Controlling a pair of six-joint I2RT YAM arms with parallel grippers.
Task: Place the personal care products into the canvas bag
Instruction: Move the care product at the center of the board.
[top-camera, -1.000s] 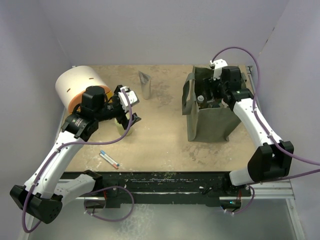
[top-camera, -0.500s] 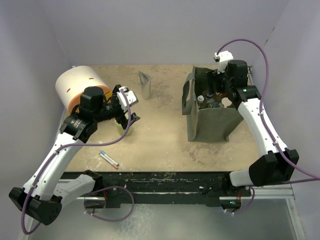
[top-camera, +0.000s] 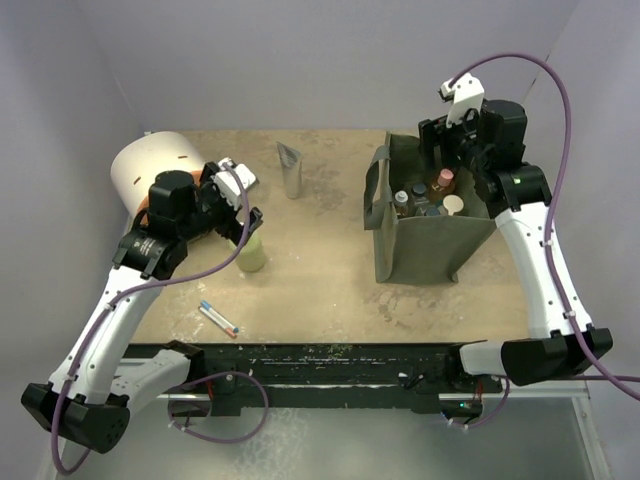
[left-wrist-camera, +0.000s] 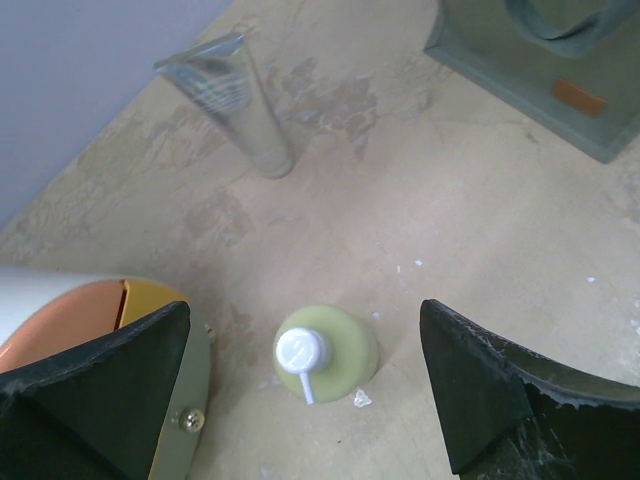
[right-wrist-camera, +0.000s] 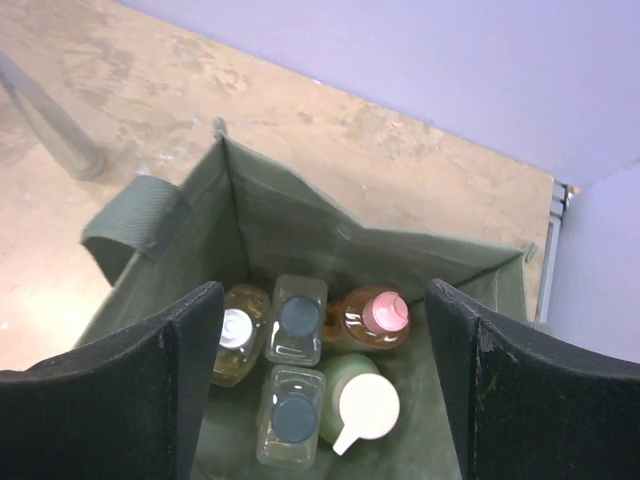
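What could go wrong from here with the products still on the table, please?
The pale green bottle stands upright below the open left gripper, close to the white and orange box; an off-centre close could tip it. The silver tube stands on end and may topple. The canvas bag holds five bottles, so later drops could land on caps.

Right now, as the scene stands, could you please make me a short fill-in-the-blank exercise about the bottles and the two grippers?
1. The canvas bag holds ___ bottles.
2. The bottle below the left gripper is pale ___.
3. Its pump cap is ___.
4. The right gripper hovers above the bag with its jaws ___.

Missing words: five; green; white; open
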